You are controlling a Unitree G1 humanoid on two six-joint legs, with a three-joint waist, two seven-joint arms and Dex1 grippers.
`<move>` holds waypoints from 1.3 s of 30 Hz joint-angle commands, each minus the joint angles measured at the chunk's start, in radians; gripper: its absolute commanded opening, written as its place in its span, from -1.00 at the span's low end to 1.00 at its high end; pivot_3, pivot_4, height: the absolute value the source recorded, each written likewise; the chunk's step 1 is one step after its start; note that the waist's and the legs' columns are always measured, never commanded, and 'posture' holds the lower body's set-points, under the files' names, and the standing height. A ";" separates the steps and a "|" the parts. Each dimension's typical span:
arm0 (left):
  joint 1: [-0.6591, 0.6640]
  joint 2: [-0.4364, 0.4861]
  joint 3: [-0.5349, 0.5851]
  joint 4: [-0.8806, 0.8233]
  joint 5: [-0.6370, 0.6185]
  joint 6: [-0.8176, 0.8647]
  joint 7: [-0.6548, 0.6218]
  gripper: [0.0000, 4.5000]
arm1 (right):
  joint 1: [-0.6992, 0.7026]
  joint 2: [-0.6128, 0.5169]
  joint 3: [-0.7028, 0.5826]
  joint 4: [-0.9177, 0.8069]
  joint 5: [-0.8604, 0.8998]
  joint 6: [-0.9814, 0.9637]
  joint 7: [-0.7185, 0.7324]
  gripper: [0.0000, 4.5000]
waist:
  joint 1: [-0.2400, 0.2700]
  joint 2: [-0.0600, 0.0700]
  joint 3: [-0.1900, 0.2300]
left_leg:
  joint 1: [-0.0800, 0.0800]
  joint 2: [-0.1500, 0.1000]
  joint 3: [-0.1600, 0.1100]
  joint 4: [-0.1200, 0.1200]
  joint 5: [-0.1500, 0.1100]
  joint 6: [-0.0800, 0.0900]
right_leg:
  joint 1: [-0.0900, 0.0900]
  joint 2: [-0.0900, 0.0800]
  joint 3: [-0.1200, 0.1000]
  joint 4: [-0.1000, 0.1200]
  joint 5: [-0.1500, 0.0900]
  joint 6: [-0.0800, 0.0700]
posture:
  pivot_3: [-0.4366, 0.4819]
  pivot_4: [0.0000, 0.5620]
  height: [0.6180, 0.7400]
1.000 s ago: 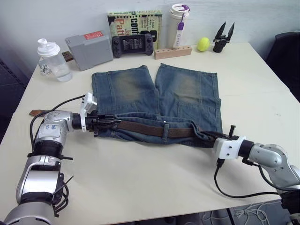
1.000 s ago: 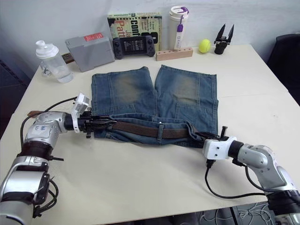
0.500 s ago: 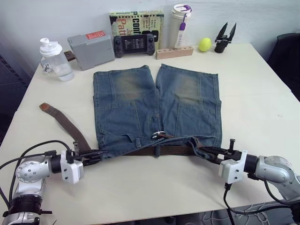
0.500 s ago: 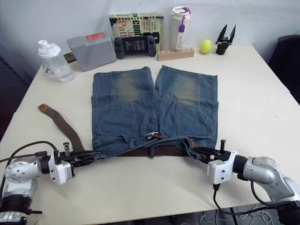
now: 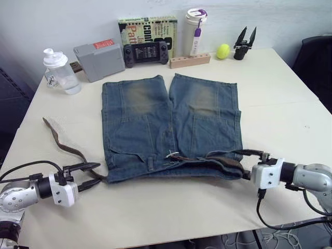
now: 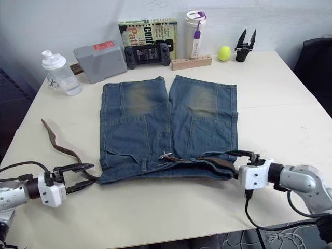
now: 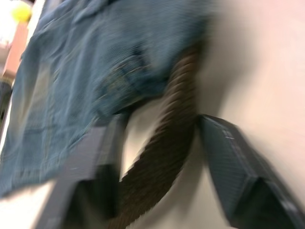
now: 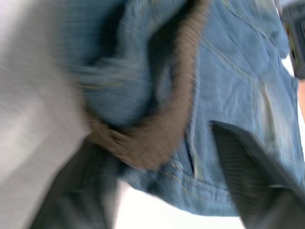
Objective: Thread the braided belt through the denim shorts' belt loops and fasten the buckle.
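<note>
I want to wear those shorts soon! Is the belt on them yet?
Partly. The belt already runs along the waistband of the shorts. Both claws are open: the left claw sits around the loose strap trailing off to the left, and the right claw is at the waistband's right end. Left to do: pull the tail round and close the buckle, which lies undone.

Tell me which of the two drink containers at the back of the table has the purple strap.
The tall white tumbler beside the book, with a purple strap hanging down its side. The clear plastic bottle at the table's left has a plain white cap.
</note>
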 commanded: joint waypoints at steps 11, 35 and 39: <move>0.090 0.233 0.063 -0.553 -0.551 1.121 -0.325 0.68 | -0.019 -0.201 -0.167 -0.094 0.314 0.511 0.353 0.98 | 0.012 0.001 0.006 | -0.006 -0.002 -0.002 0.006 -0.002 0.003 | -0.002 -0.003 -0.002 -0.001 0.001 0.001 | -0.05 -0.47 0.70; -0.443 -0.191 -0.260 -0.179 -0.093 1.368 -0.028 0.11 | -0.560 0.253 0.187 0.108 0.202 1.331 0.092 0.59 | 0.016 -0.005 0.003 | -0.021 -0.005 0.004 0.010 0.001 -0.003 | -0.013 0.006 -0.002 0.001 0.002 0.003 | -0.05 -0.47 0.70; -0.470 -0.207 -0.295 -0.097 0.003 1.313 -0.017 -0.65 | -0.589 0.292 0.216 0.183 0.134 1.289 0.077 -0.21 | 0.015 -0.008 -0.012 | -0.020 -0.005 0.005 0.008 0.001 -0.003 | -0.013 0.006 -0.001 0.000 0.002 0.003 | -0.05 -0.47 0.70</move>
